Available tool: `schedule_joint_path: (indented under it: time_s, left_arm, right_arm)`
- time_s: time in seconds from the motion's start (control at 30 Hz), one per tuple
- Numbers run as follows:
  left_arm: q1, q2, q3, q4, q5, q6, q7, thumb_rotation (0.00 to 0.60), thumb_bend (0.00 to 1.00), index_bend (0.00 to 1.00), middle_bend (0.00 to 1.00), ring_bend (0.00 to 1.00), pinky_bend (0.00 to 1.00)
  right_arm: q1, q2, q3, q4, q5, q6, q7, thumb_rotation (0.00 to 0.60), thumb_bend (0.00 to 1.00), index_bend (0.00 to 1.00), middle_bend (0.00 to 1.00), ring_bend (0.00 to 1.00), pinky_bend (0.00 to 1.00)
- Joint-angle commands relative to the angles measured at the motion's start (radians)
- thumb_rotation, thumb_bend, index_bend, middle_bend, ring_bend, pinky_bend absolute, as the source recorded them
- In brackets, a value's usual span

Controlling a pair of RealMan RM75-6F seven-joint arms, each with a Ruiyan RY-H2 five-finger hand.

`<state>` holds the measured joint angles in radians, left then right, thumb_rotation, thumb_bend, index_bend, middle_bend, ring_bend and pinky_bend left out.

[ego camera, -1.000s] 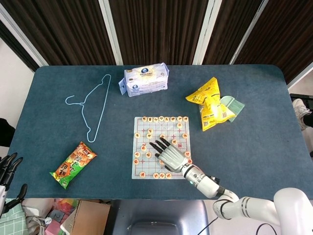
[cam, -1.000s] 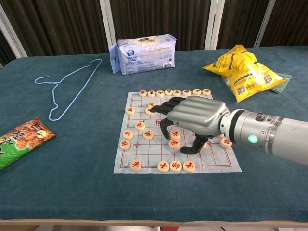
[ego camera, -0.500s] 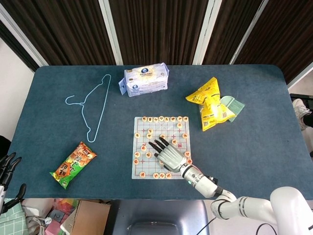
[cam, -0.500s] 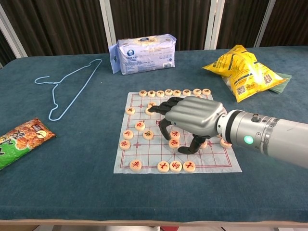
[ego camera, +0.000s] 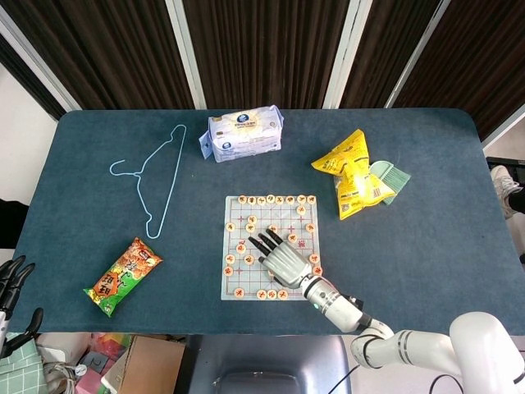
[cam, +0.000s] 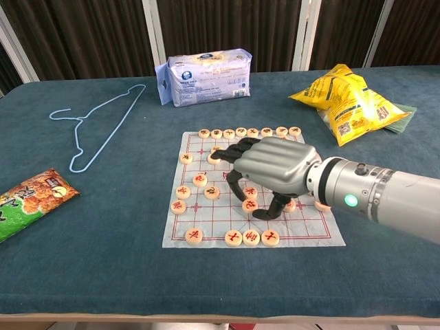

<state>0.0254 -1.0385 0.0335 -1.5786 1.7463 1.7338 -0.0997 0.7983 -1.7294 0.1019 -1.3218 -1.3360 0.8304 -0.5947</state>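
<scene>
On the table (cam: 103, 275), chess pieces (cam: 249, 204) lie under right hand (cam: 271, 165) fingers (cam: 221, 153).

Head view: high above, looking steeply down on the whole table (ego camera: 426, 213), far off, near edge at the frame's bottom. Chest view: low at the near edge, looking down at a slant across, close in. Shared: chessboard (ego camera: 233, 289) (cam: 180, 237) at centre, right hand (ego camera: 283, 259) (cam: 271, 163), hanger (ego camera: 156, 176) (cam: 96, 127) upper left.
</scene>
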Motion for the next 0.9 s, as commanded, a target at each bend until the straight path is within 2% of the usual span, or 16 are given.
schedule_joint_path:
  time_s: [0.03,0.3,0.5,0.73,0.9]
  left_arm:
    - [0.001,0.000,0.000,0.001,0.000,0.002,-0.001,0.600,0.44,0.00,0.00,0.00,0.05]
    - [0.003,0.001,0.000,0.001,0.002,0.007,-0.003,0.600,0.44,0.00,0.00,0.00,0.05]
    - [0.005,0.002,-0.002,-0.001,-0.002,0.008,-0.002,0.600,0.44,0.00,0.00,0.00,0.05]
    - [0.007,0.002,-0.004,0.000,-0.007,0.010,-0.003,0.600,0.44,0.00,0.00,0.00,0.05]
    - [0.006,0.003,-0.006,0.001,-0.013,0.007,-0.008,0.600,0.44,0.00,0.00,0.00,0.05]
  right_arm:
    - [0.001,0.001,-0.001,-0.005,0.003,0.004,-0.002,0.600,0.47,0.65,0.08,0.00,0.00]
    - [-0.006,0.036,0.009,-0.057,-0.002,0.049,0.024,0.600,0.47,0.65,0.08,0.00,0.00]
    - [0.005,0.059,0.067,-0.081,0.041,0.065,0.060,0.600,0.47,0.65,0.09,0.00,0.00]
    - [0.059,0.031,0.141,-0.014,0.170,0.029,0.014,0.600,0.47,0.65,0.09,0.00,0.00]
    - [0.093,-0.001,0.168,0.067,0.263,0.009,-0.026,0.600,0.47,0.65,0.09,0.00,0.00]
